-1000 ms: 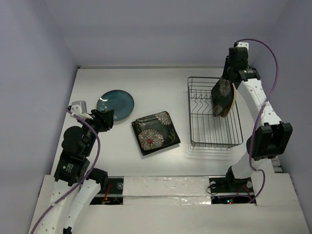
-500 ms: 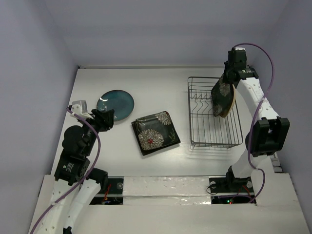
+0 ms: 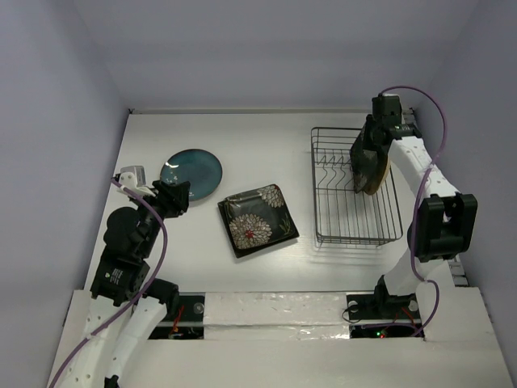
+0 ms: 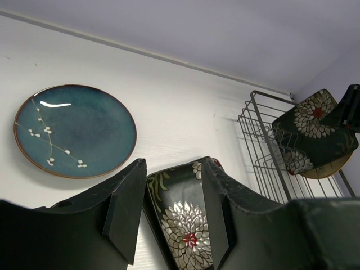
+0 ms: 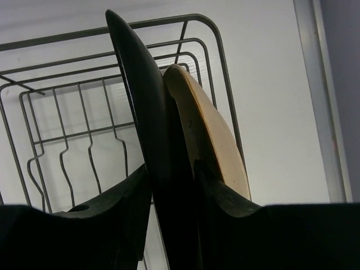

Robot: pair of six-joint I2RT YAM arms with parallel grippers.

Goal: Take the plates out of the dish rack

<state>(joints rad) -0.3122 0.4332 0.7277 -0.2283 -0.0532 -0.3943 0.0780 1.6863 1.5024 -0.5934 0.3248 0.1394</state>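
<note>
White arms, black joints and fingers, purple cables.

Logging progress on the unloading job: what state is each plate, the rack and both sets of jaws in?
Dish rack: holds two plates.
Teal plate: flat on table, unloaded.
Floral plate on table: flat, unloaded.
Racked floral plate: upright, gripped at rim.
Tan plate: upright in rack.
Left jaws: open, empty.
Right jaws: closed on racked floral plate.

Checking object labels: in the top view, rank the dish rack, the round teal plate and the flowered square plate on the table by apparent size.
1. dish rack
2. flowered square plate
3. round teal plate; it lies slightly farther back, so this last gap is less certain.
</note>
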